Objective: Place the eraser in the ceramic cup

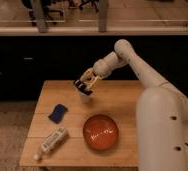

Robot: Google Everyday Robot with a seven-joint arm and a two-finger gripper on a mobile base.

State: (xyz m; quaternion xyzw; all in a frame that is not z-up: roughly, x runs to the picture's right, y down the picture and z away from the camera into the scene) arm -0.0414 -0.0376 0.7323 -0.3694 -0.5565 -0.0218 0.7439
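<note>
Tool [85, 83] clenched on eraser [81, 86], hovering right over cup [85, 97] near worktop [122, 100] back edge, so looks like the carrying step: next move takes the eraser further left.

The hand [85, 83] hovers near the worktop's [119, 101] back edge, clamped on the eraser [82, 87] just above the ceramic cup [85, 97]. An orange-red bowl [101, 132] sits near the front edge.

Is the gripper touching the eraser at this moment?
Touching. The camera view shows the gripper closed on the dark eraser, which sticks out between its fingers, right over the ceramic cup.
</note>
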